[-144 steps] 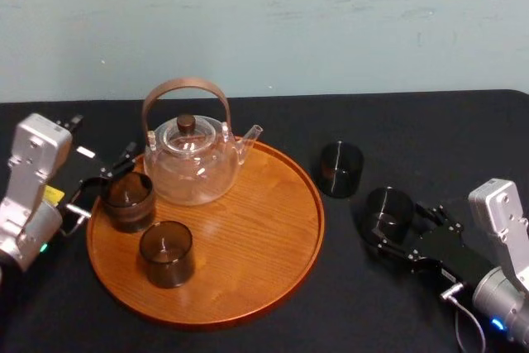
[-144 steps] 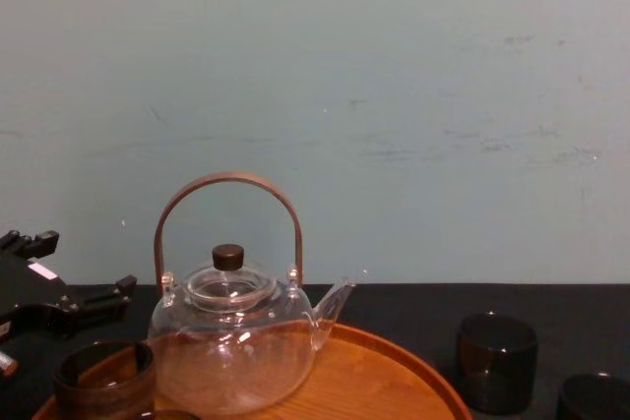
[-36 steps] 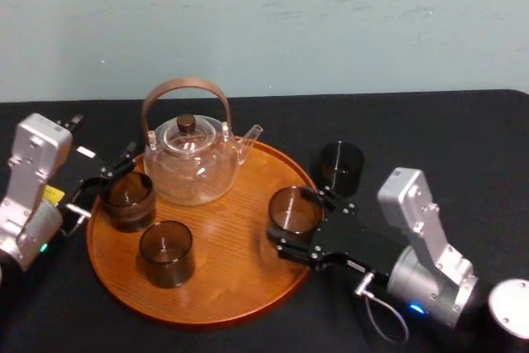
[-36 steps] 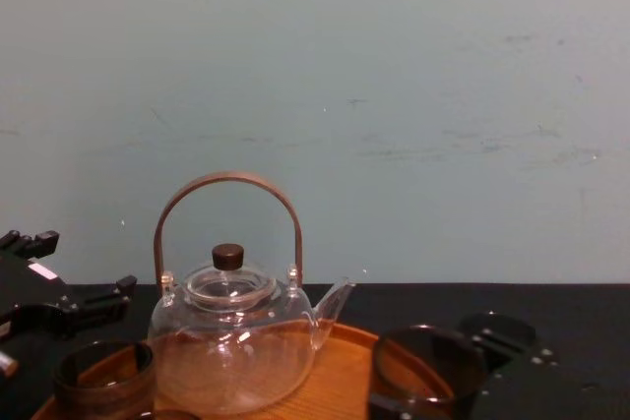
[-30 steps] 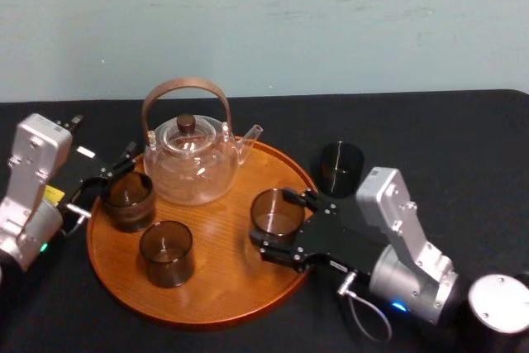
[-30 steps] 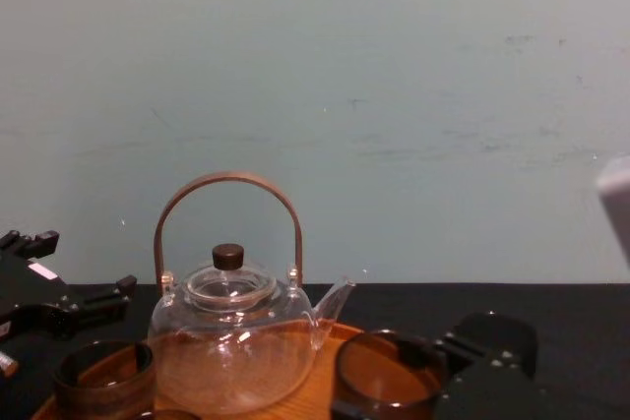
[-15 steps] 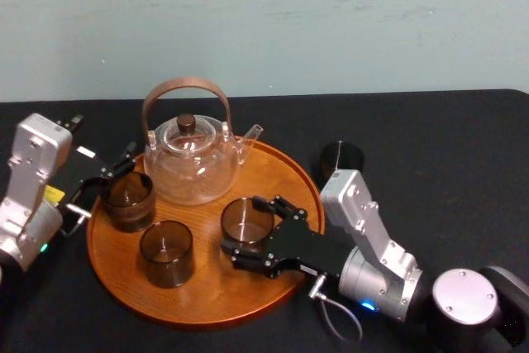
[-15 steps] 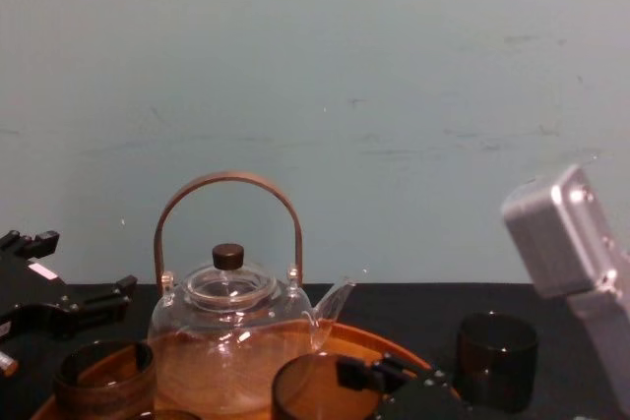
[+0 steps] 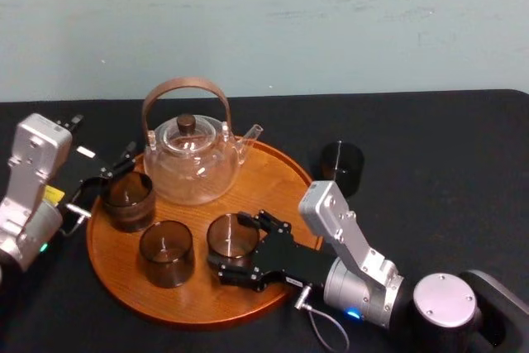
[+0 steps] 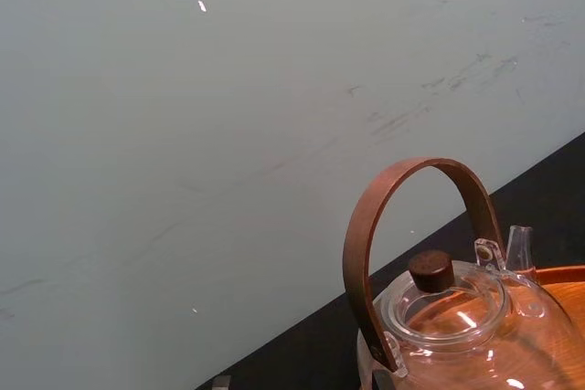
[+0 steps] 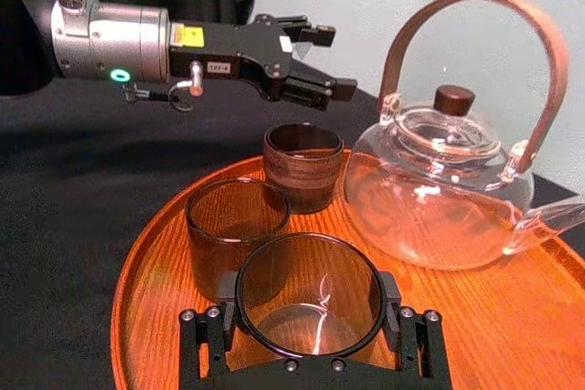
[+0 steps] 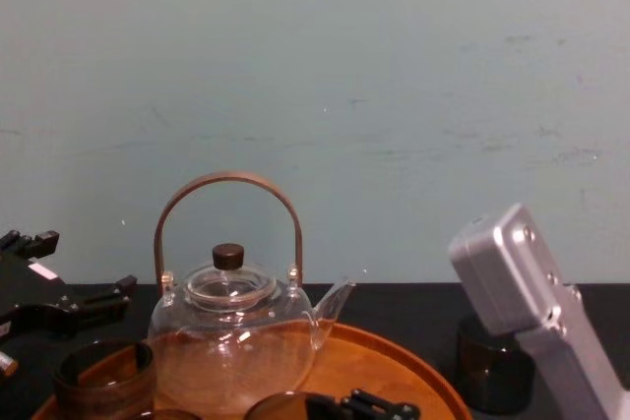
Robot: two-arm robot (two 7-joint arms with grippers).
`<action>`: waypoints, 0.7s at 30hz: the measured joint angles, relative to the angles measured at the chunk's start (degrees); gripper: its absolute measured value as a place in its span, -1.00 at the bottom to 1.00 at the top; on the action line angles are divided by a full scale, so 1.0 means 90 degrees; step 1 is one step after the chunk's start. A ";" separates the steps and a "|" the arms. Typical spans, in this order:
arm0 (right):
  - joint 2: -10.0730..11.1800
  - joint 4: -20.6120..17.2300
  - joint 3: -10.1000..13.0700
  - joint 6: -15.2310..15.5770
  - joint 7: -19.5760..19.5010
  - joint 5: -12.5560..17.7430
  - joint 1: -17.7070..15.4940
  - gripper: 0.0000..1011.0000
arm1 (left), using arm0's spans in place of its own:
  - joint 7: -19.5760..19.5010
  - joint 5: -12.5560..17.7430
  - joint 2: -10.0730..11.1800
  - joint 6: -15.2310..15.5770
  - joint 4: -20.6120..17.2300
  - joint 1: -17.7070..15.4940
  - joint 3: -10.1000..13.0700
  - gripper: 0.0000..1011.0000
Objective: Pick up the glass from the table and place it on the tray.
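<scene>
Four glasses: one was clasped in the right jaws, two were stood free on the tray, and one was stood on the worktop
Held glass point(image 9: 233, 236): a clear, smoky tumbler was seen upright over the front middle of the tray, just beside the front glass; whether its base touched the wood could not be told
Right jaws: these were closed narrowly on the held glass, with one black pad pressed to each side of its wall
Right arm point(image 9: 355, 245): it was stretched in across the tray's front right rim
Tray point(image 9: 281, 175): a round, orange-brown wooden tray with a low rim was set on the black worktop point(image 9: 430, 130)
Teapot point(image 9: 190, 164): a clear glass pot with a brown arched handle and a dark knob was stood at the rear middle of the tray, its spout turned toward the robot's right
Rear glass point(image 9: 127, 200): a darker tumbler was stood at the tray's left edge, just in front of the teapot
Front glass point(image 9: 166, 254): this was stood upright near the tray's front left
Spare glass point(image 9: 341, 168): this was stood on the worktop just off the tray's right rim, apart from it
Left jaws: these were spread wide at the tray's left edge, nothing being gripped, with the rear glass just beside their tips
Left arm point(image 9: 33, 188): it was parked at the worktop's left side
</scene>
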 joint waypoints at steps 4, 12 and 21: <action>-0.0021 0.0082 -0.0036 0.0000 0.0009 -0.0025 0.0033 0.79 | 0.0000 0.0000 0.0000 0.0000 0.0000 0.0000 0.0000 0.98; -0.0074 0.0257 -0.0086 -0.0030 0.0039 -0.0050 0.0094 0.79 | 0.0000 0.0000 0.0000 0.0000 0.0000 0.0000 0.0000 0.98; -0.0071 0.0262 -0.0087 -0.0036 0.0042 -0.0048 0.0093 0.79 | 0.0000 0.0000 0.0000 0.0000 0.0000 0.0000 0.0000 0.98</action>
